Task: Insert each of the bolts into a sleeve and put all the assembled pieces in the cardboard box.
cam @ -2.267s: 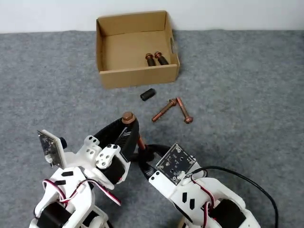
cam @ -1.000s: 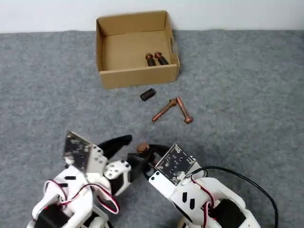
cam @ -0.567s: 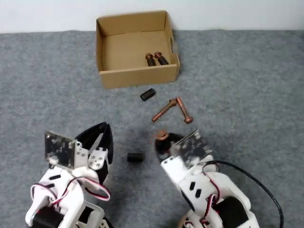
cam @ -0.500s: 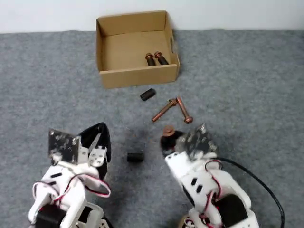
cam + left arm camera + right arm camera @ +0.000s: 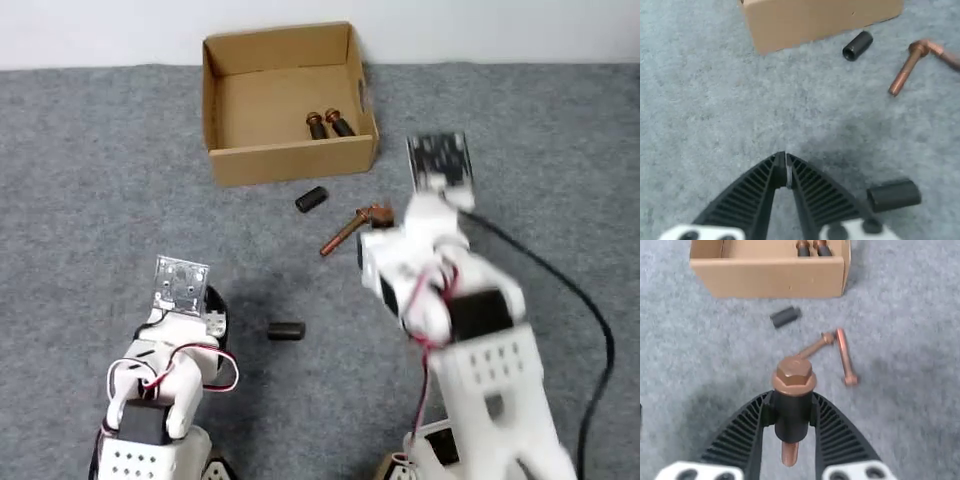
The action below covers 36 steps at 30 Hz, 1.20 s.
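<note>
My left gripper (image 5: 785, 162) was pinched shut, empty, by table's near edge; loose sleeve (image 5: 892, 195) lay just beside. My right gripper (image 5: 791, 405) clamped assembled piece (image 5: 794, 376). Beyond lay two bare bolts (image 5: 844, 355) and second sleeve (image 5: 785, 316). Cardboard box (image 5: 290, 160) at far edge held two finished pieces (image 5: 330, 125). I judged two pairs left to join.

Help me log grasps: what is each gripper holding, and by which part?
The right gripper holds a bolt fitted in a black sleeve, gripped by the sleeve. The left gripper is shut on nothing.
</note>
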Each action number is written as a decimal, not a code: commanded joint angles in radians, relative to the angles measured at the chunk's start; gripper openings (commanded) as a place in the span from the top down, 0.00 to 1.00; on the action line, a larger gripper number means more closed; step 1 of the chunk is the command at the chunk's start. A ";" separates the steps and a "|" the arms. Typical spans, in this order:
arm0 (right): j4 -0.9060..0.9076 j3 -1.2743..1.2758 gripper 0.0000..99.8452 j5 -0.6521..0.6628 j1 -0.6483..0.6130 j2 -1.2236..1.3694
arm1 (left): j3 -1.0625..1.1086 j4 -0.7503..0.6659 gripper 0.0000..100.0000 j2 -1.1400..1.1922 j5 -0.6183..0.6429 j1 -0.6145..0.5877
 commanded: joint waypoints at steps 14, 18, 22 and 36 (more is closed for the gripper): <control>-0.415 -0.865 0.99 0.087 0.007 0.886 | 0.068 -0.086 1.00 -0.002 -0.009 -0.083; -0.516 -0.990 0.99 0.140 -0.005 1.072 | 0.068 -0.086 1.00 -0.002 -0.011 -0.106; -0.601 -1.103 0.99 0.190 -0.021 1.245 | 0.068 -0.068 1.00 0.000 -0.015 -0.103; -0.588 -1.527 0.99 0.299 -0.090 1.733 | 0.068 -0.066 0.99 0.000 -0.015 -0.103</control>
